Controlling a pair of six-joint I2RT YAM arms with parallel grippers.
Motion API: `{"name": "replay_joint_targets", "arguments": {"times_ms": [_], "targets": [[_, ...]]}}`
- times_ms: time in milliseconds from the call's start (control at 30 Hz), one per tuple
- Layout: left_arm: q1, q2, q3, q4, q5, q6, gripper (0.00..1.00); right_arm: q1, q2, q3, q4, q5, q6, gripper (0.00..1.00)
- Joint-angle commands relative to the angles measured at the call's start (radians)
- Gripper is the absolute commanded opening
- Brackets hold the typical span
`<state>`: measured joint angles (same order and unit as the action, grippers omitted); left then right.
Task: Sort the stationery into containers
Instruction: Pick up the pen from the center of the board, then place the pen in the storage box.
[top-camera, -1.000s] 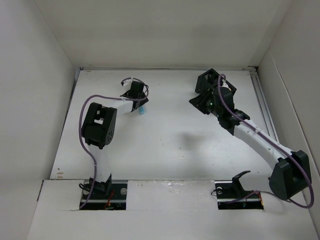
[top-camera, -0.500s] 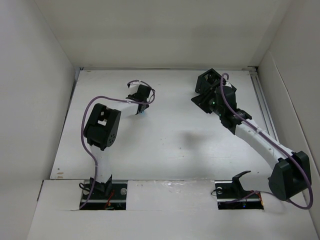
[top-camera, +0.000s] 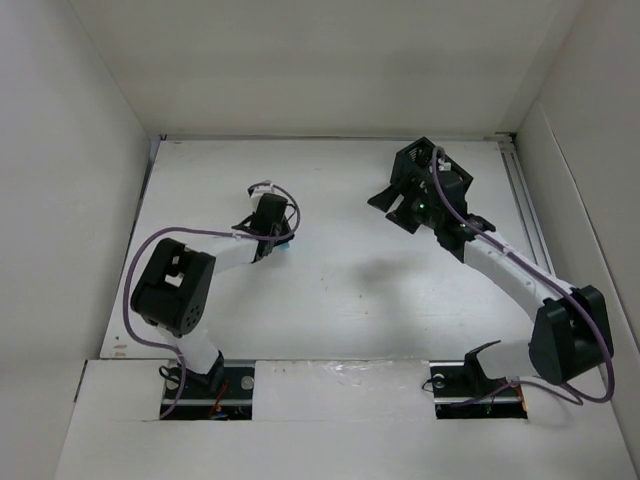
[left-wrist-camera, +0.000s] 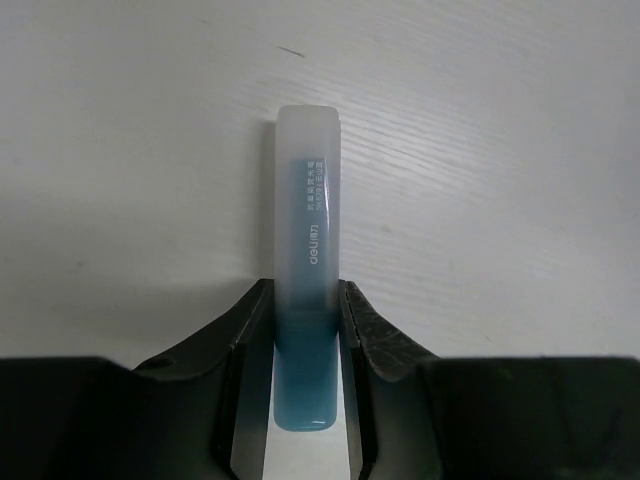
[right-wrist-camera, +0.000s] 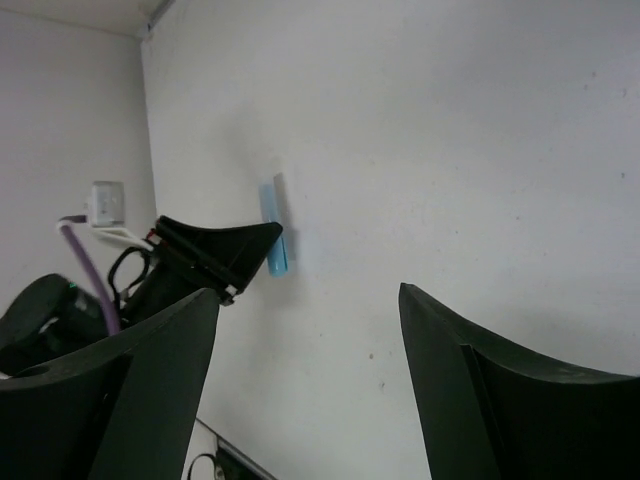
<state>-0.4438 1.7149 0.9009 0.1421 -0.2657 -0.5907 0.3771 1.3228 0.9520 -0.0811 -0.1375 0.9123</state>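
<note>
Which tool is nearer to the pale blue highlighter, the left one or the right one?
Left. The left tool has the pale blue highlighter between its fingers, on the table. The right tool stands open, far off across the table.

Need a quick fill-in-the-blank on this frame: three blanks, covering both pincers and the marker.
1. The left pincer is shut on a highlighter with a pale ____ end.
2. It lies flat on a table coloured ____.
3. The right pincer stands ____ and holds nothing.
Missing words: blue; white; open.
</note>
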Motion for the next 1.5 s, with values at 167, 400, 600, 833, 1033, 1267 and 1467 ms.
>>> {"name": "replay_joint_targets", "arguments": {"times_ms": [167,400,600,833,1033,1267,1467], "targets": [[-0.029,-0.198,-0.161,0.308,0.396,0.043,0.00,0.080,0.090,0.066,0.078,-0.077,0.002,0.80],[-0.029,-0.236,-0.237,0.413,0.643,0.094,0.00,0.138,0.182,0.109,0.127,-0.056,0.031,0.76],[-0.029,-0.236,-0.263,0.479,0.707,0.085,0.00,0.171,0.285,0.145,0.127,-0.065,0.050,0.73],[-0.029,-0.236,-0.277,0.514,0.740,0.061,0.00,0.201,0.346,0.178,0.127,-0.065,0.069,0.73],[-0.029,-0.256,-0.286,0.536,0.763,0.061,0.01,0.212,0.404,0.199,0.136,-0.065,0.079,0.60],[-0.029,-0.279,-0.295,0.536,0.763,0.061,0.02,0.212,0.447,0.220,0.165,-0.102,0.097,0.29],[-0.029,-0.299,-0.306,0.547,0.772,0.061,0.51,0.221,0.414,0.202,0.165,-0.077,0.106,0.00]]}}
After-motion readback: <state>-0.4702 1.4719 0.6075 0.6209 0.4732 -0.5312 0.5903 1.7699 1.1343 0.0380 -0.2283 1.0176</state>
